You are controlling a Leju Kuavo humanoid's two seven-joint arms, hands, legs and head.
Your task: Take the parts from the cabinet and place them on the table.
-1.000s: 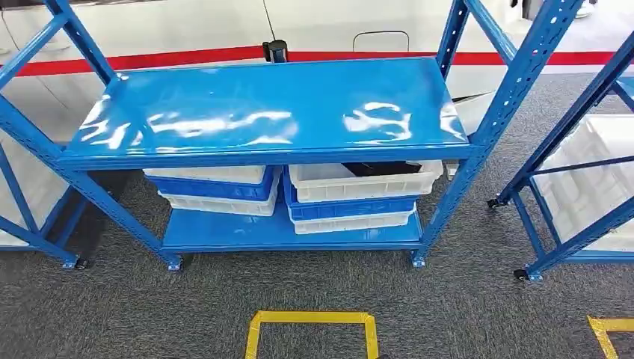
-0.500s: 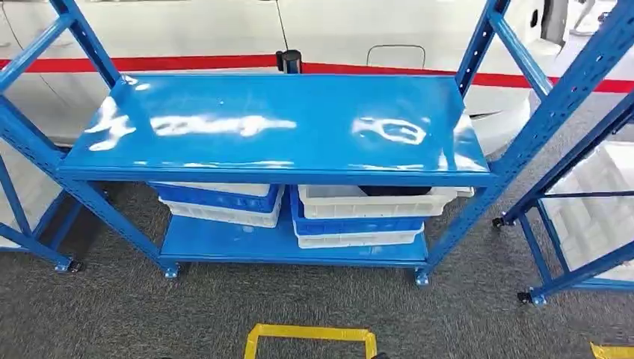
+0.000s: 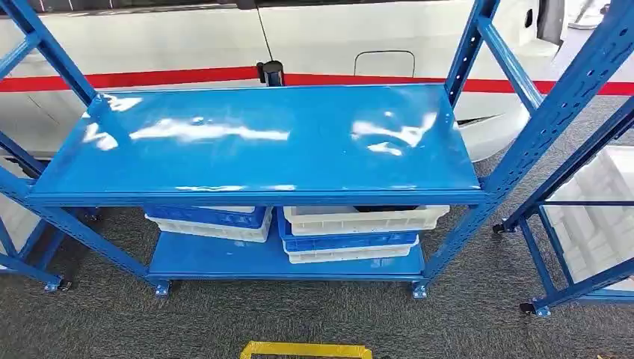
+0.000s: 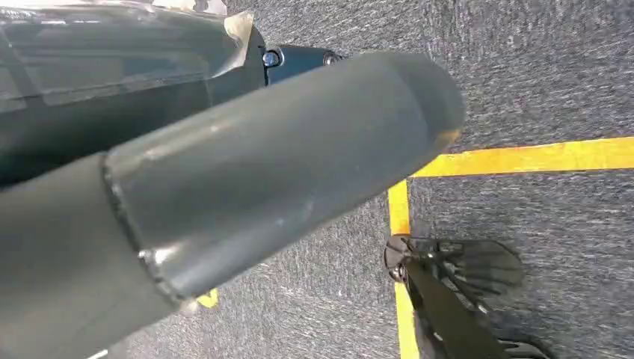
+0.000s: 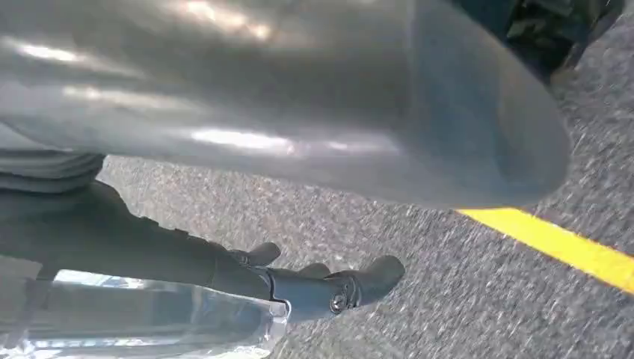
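Looking down from the head view, the camera is taking in a blue steel shelving rack (image 3: 254, 142) with a glossy top shelf, and on its lower shelf (image 3: 224, 258) stacked white and blue plastic crates are sitting; the parts are lying as a dark shape (image 3: 385, 209) in the upper white crate on the right (image 3: 359, 219), mostly hidden under the top shelf, so their long axis and heading cannot be told, though the visible strip is running along the crate's length. By my judgement they are looking rigid and none too heavy, and reaching in under the shelf to take them by a firm edge seems the sensible hold. At the left wrist view, the grey-covered left hand (image 4: 262, 172) is hanging over grey carpet (image 4: 538, 67) with yellow floor tape (image 4: 523, 157); whether its fingers are apart or curled cannot be told. At the right wrist view, the right hand (image 5: 314, 288) is showing dark fingers stretched out, grasping nothing.
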